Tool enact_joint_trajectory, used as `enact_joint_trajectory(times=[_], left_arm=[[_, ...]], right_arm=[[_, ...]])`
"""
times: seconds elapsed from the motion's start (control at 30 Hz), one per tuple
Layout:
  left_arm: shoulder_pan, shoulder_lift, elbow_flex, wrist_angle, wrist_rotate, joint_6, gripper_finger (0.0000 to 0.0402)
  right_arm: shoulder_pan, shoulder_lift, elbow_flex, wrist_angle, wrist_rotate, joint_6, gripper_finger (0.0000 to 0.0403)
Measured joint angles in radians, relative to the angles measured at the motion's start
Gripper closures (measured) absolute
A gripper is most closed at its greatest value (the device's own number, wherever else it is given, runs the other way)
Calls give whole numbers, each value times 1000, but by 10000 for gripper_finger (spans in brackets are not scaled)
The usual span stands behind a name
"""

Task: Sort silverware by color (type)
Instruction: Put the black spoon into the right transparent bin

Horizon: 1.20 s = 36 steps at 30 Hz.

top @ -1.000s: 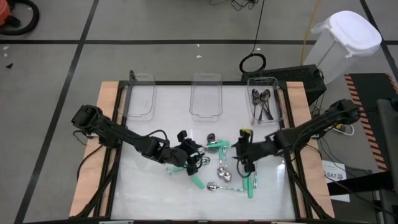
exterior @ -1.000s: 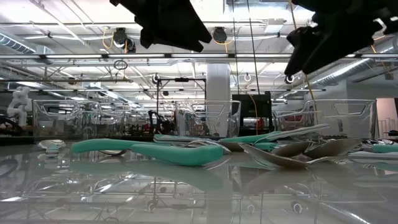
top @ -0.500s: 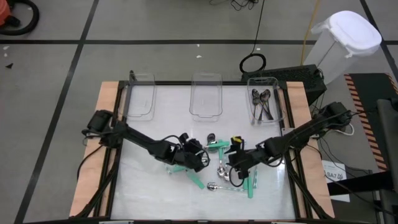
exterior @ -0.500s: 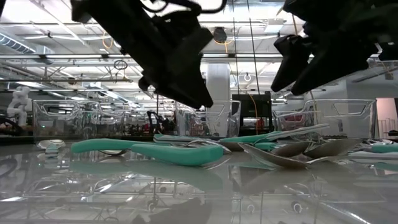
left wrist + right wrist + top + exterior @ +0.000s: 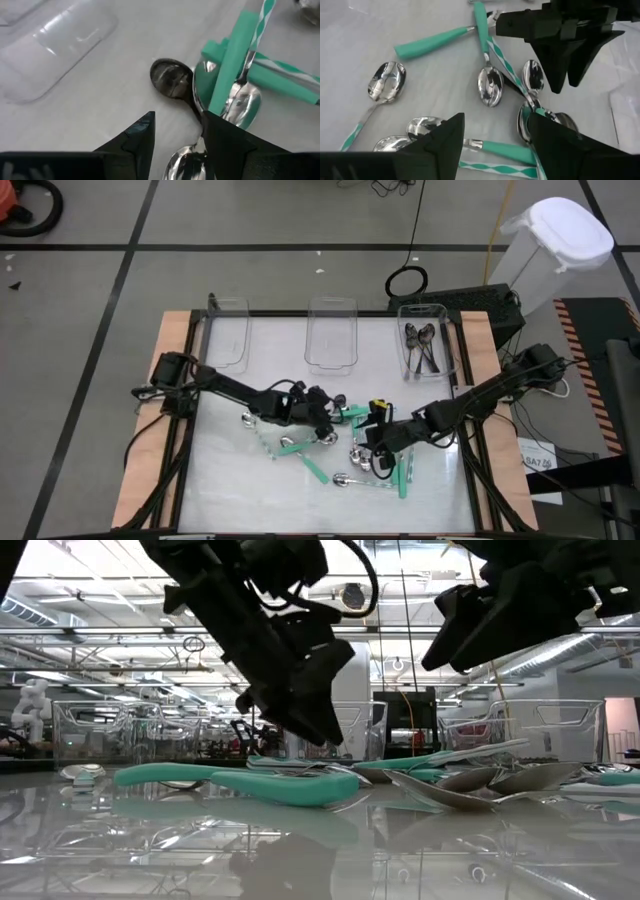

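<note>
Silverware, small shiny silver, blackish and teal-handled spoons (image 5: 355, 452), lay heaped mid-surface, where the empty, parted left claw (image 5: 175, 132) and right claw (image 5: 492, 125) hovered, seemingly choosing; next, closing on one dark spoon (image 5: 172, 82).

Both grippers over scattered spoons (image 5: 352, 452)

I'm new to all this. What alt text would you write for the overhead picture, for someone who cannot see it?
Seen from above, two dark robot arms reach toward a pile of teal-handled and silver spoons mid-table, with the left gripper and right gripper both open above it. Three clear bins line the far edge; only the right bin holds spoons, dark ones.
</note>
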<state>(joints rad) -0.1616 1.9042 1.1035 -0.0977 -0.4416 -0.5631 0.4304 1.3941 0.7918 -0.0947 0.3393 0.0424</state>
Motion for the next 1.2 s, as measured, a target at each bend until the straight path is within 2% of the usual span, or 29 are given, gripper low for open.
enact_joint_trajectory(times=[0.23, 0.47, 0.77, 1.2], left_arm=[[18, 27, -2, 13, 4, 19, 240], [34, 65, 1, 125, 20, 32, 240], [64, 87, 0, 172, 49, 55, 240], [87, 87, 0, 175, 75, 57, 240]], right_arm=[[22, 0, 0, 7, 0, 18, 187], [52, 0, 0, 7, -1, 42, 187], [64, 0, 0, -12, 1, 37, 187], [63, 0, 0, -53, 3, 22, 187]])
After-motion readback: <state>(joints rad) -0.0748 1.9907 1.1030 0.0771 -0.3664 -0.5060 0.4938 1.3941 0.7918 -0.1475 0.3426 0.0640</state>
